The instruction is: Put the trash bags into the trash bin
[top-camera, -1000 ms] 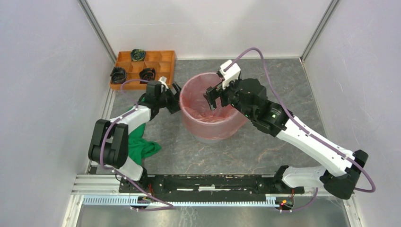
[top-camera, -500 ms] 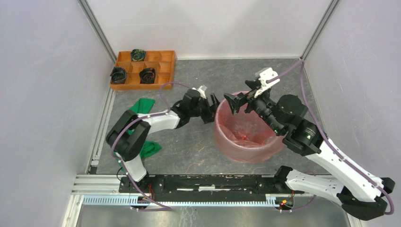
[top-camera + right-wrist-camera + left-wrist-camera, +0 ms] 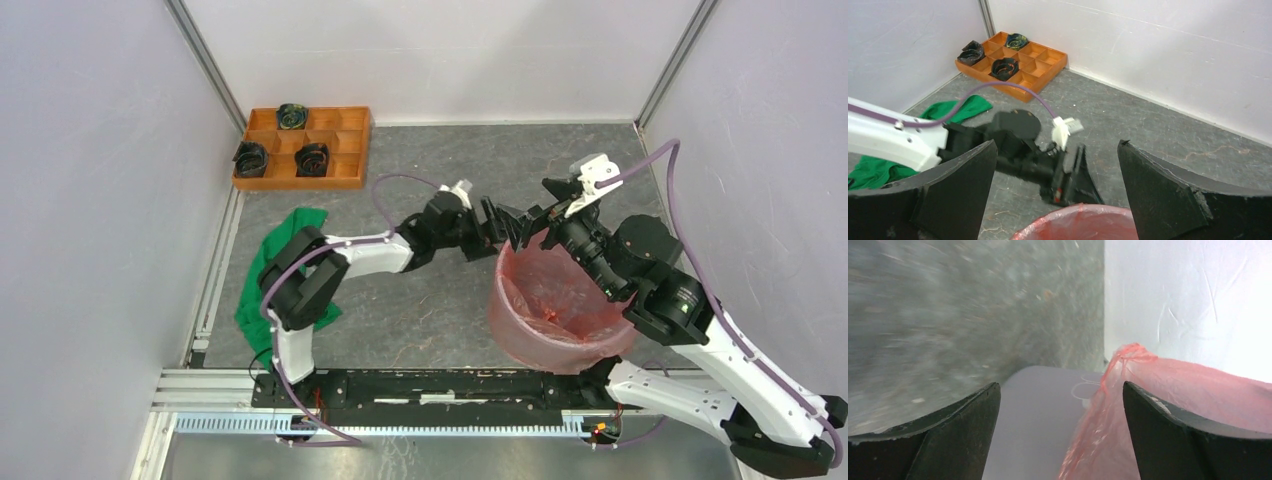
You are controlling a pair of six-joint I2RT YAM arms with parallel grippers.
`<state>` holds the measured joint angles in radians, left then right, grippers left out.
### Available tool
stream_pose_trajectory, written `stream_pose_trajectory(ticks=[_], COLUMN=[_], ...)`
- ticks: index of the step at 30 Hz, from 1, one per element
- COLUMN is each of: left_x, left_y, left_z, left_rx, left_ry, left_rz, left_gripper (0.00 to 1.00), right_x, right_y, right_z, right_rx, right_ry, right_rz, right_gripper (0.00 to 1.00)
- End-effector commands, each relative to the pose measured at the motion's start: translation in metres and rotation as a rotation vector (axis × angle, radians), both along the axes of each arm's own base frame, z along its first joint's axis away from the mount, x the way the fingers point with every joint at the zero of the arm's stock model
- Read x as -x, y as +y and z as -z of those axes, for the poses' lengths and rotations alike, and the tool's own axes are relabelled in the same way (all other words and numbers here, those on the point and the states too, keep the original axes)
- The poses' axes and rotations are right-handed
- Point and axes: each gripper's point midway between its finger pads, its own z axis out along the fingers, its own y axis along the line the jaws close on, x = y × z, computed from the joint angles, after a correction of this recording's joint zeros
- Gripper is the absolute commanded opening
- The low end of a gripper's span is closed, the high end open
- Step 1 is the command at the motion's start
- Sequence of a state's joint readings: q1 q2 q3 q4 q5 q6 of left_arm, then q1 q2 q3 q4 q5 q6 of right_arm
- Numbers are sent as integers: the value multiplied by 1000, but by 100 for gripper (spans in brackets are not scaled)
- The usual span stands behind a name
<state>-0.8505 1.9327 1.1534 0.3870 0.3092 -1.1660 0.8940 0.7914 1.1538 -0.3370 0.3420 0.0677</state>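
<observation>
Bin (image 3: 560,348) rim: left gripper (image 3: 497,224), right gripper (image 3: 533,222) both wide, empty, just beside; trash bag (image 3: 560,300) inside.

The worktop (image 3: 948,315) was blurred in the left wrist view, the trash bag (image 3: 1078,220) was cut by the right wrist view's bottom edge, and the green cloth (image 3: 256,280) was partly hidden.
</observation>
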Motion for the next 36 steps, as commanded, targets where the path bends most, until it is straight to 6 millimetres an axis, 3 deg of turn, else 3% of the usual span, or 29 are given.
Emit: stream_pose_trajectory(ticks=[1,6,7,9,17,21,23,27,36], left_x=[-45,-53,-50,-35,44,79,92,100,95], left_y=[78,193,217,244,316,341,349,359,360], left_z=[-55,-97,-111,-149,-313,-370,-389,-404,-403], left_rx=[-65,-217,-258,-290,-313,-265,-253,-248,-267], left_ry=[-171,-300,-344,-440,-859,-1016,-1076,-1143,-1156], left_rz=[-190,-376,-406,-435,-514,-566,-585,-616,-632], left_gripper=[98,100,100,100,100,100,100,100,100], right_x=[5,5,4,3,7,8,8,11,12], right_y=[-8,-9,-10,-13,-43,-68,-75,-83,-88], right_z=[-10,-12,-12,-16,-58,-69,-73,-78,-80], right_rx=[-42,-41,-37,-34,-49,-64,-72,-98,-118], right_ry=[-17,-33,-38,-48,-139,-167,-169,-174,-179], right_rz=[9,12,17,29,116,215,245,263,279], right_gripper=[98,98,98,98,98,98,98,98,98])
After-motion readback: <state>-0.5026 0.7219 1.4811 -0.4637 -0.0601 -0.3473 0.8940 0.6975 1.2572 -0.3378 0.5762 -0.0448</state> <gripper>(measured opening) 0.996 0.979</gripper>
